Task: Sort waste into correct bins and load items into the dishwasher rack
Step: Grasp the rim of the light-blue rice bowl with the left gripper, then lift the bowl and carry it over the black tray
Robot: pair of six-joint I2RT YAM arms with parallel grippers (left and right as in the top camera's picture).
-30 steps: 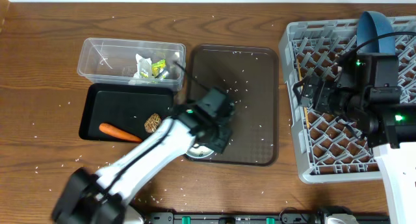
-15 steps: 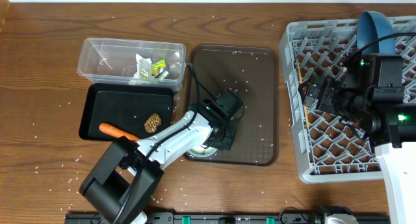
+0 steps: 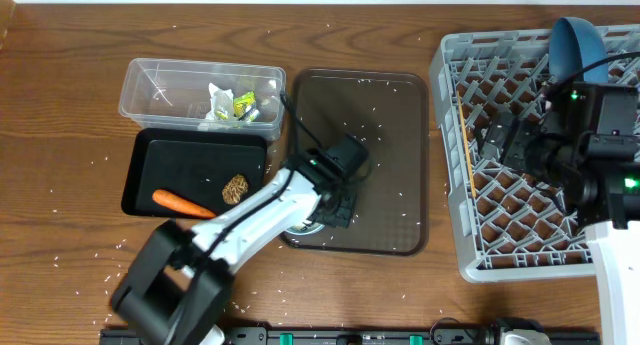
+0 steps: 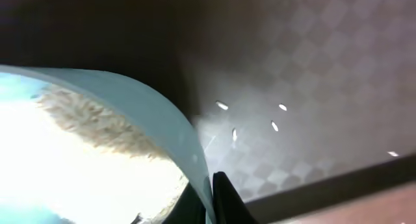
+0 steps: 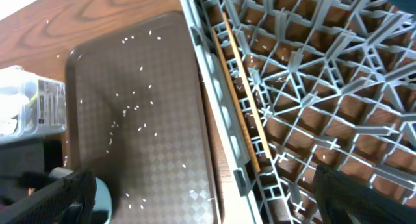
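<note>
My left gripper (image 3: 333,203) is at the near left corner of the brown serving tray (image 3: 390,105). It is shut on the rim of the light-blue cup (image 3: 303,228). The left wrist view shows the cup's wall (image 4: 162,113) pinched between the black fingers (image 4: 229,203). The cup also shows in the right wrist view (image 5: 101,195). My right gripper (image 3: 500,140) hangs open and empty over the left part of the grey dishwasher rack (image 3: 450,185). The dark-blue dish (image 3: 578,40) stands upright in the rack's far corner.
The clear tub (image 3: 160,85) holds the white napkin (image 3: 220,95) and the yellow-green wrapper (image 3: 244,105). The black tray (image 3: 180,160) holds the carrot stick (image 3: 180,200) and the brown lump (image 3: 235,188). Rice grains (image 3: 365,135) lie on the tray and table. A wooden stick (image 5: 244,87) lies inside the rack's left wall.
My left arm has swung about the cup while the gripper stays at the tray's near left corner. My right arm has shifted a little to the right over the rack.
</note>
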